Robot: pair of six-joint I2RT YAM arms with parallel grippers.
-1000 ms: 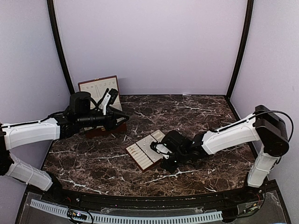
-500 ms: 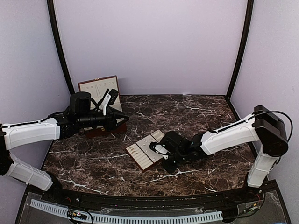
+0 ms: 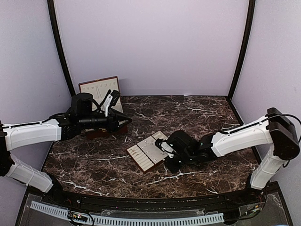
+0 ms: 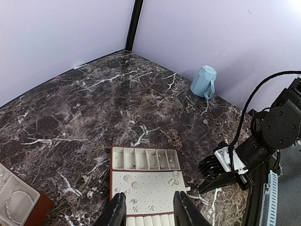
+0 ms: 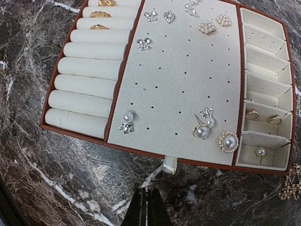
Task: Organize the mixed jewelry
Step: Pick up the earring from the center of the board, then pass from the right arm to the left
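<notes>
Mixed jewelry [image 5: 202, 131] likely light, slippery, delicate: pinch each stud's head. Right end effector [image 5: 146, 207] closed, apparently empty; left end effector [image 4: 149, 212] part-open, empty.

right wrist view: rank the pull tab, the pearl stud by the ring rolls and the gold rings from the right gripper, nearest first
From the shut right gripper:
1. Pull tab: on the tray's near edge, just ahead.
2. Pearl stud: lower left of the stud panel, beside the rolls.
3. Gold rings: far end, in the top-left rolls.
</notes>
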